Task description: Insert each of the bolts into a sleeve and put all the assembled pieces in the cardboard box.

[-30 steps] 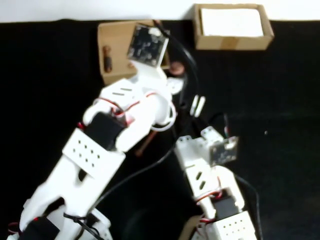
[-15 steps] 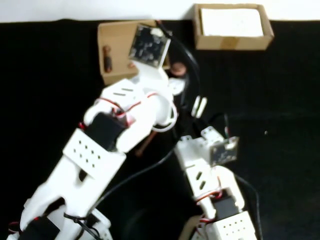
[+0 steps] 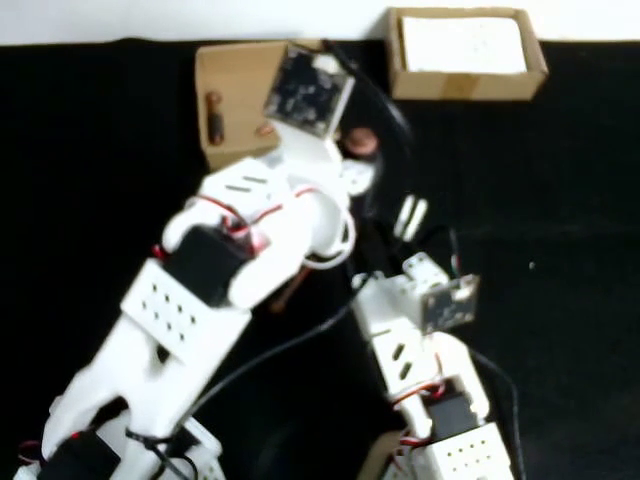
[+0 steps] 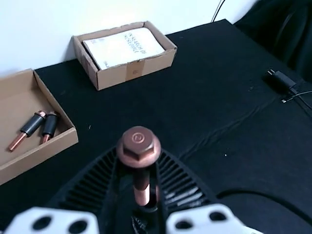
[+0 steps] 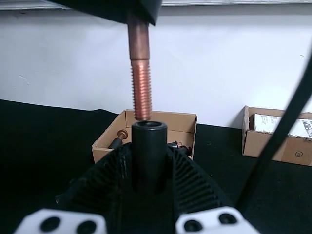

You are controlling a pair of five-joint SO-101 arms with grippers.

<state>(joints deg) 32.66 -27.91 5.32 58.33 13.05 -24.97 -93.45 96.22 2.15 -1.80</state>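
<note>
copper bolt (image 5: 141,78) upright, threaded tip just above the black sleeve (image 5: 149,156); three assembled pieces (image 4: 31,125) lie in the cardboard box (image 4: 39,151).

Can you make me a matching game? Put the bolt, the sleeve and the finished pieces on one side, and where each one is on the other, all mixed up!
Things:
1. copper bolt
2. black sleeve
3. assembled pieces

Places:
A. lying in the cardboard box
B. held in the left end effector
C. held upright in the right end effector

Pairs: 1-B, 2-C, 3-A
</note>
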